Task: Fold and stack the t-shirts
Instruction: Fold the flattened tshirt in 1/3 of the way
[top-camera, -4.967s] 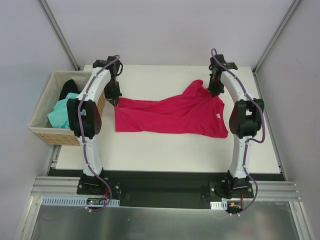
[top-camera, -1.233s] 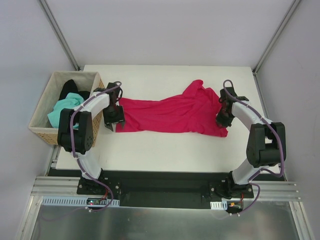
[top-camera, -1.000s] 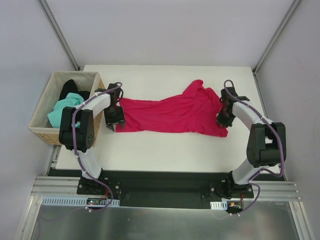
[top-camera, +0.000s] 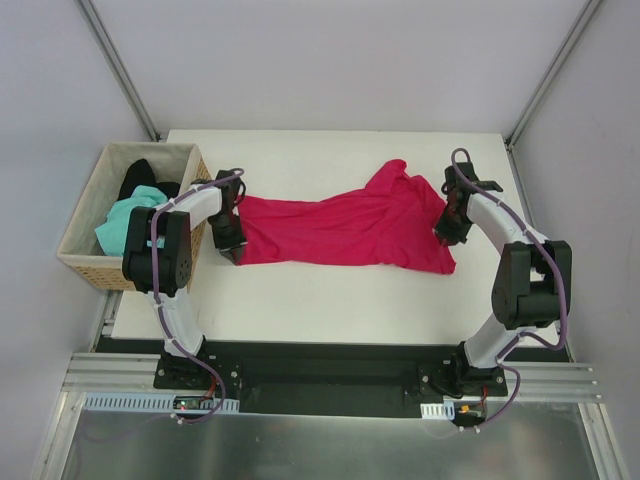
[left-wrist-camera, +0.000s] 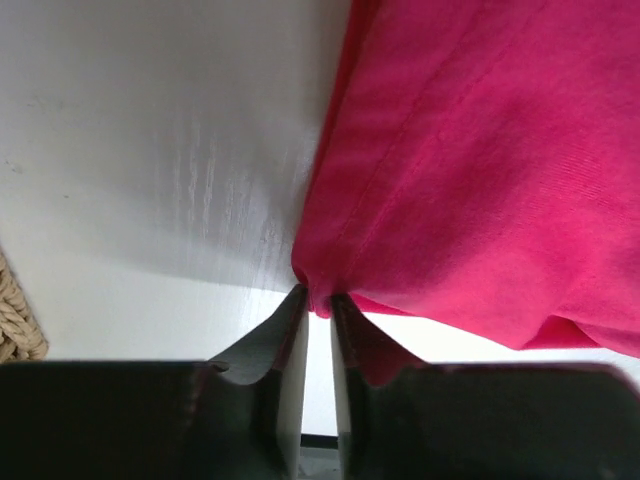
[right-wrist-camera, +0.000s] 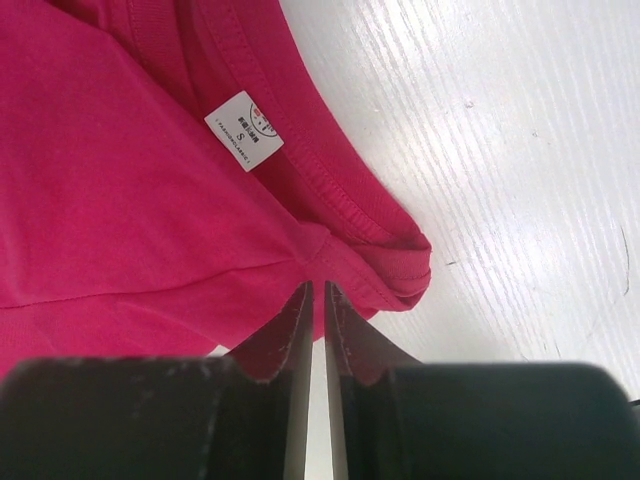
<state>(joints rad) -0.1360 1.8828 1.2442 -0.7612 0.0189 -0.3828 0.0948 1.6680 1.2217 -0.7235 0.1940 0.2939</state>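
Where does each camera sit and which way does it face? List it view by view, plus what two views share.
Top: fixed above and behind the bases, looking down on the table, basket and red shirt; left arm and right arm show.
Left wrist: looks down past the left claw, pinched on the shirt's hem; basket corner at left.
Right wrist: looks down past the right claw, pinched on the shirt near its neck label.
Shared: all three show the red shirt and table.

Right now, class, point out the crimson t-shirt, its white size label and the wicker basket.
crimson t-shirt (top-camera: 340, 232): top external view, middle of the spread cloth.
white size label (right-wrist-camera: 245, 130): right wrist view, centre of the tag.
wicker basket (top-camera: 90, 272): top external view, near woven wall.
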